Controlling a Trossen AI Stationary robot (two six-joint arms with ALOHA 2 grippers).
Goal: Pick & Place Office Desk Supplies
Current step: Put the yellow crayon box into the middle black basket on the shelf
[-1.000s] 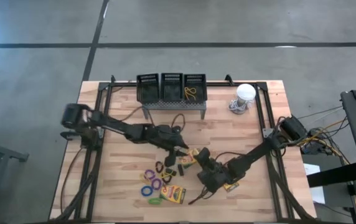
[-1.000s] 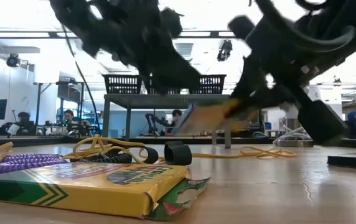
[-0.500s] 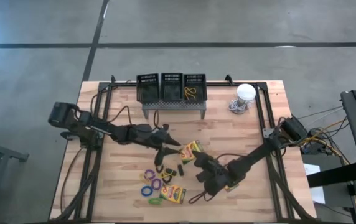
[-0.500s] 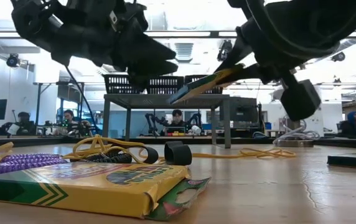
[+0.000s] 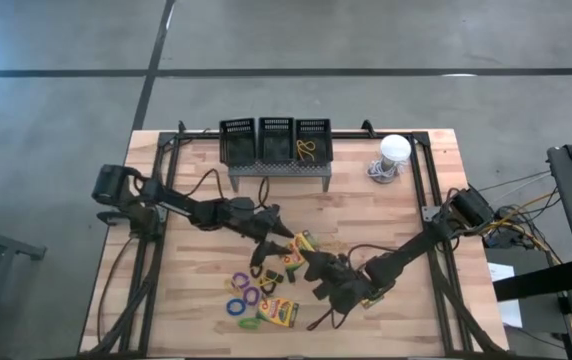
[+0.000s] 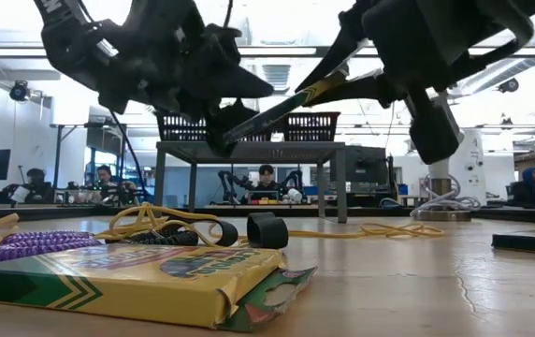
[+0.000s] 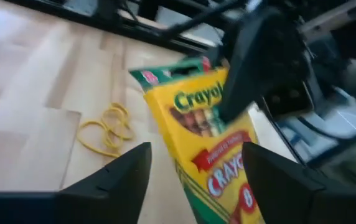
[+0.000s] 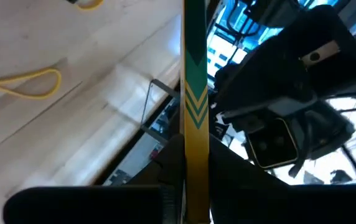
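A yellow-and-green crayon box [image 5: 304,243] hangs above the table's middle, with my right gripper [image 5: 314,262] shut on it. My left gripper [image 7: 200,180] is open just left of it, a finger on either side of the box's lower end [image 6: 235,129]. I see no touch. More crayon boxes [image 5: 278,312] and purple, blue, yellow and black elastic loops [image 5: 243,293] lie flat on the wood near the front. Three black mesh bins [image 5: 274,139] stand on the grey stand at the back. My right gripper pinches the box's two broad faces between its fingers at the box's higher end [image 7: 224,93]. The fingers come nearly level from the table's right and near side. The box [image 8: 195,93] is lifted clear and slants down toward my left gripper.
The white round-topped object [image 5: 394,152] stands at the back right. A yellow loop [image 5: 306,150] lies in the right-hand bin. Another crayon box [image 5: 372,298] lies under my right arm. Black frame rails [image 5: 156,230] run along both side edges.
My right gripper has risen and rolled, carrying the crayon box up clear of the table and turning it to a slant. My left gripper has opened, tipped and drawn a little toward the table's left, and the box is left in the right gripper alone.
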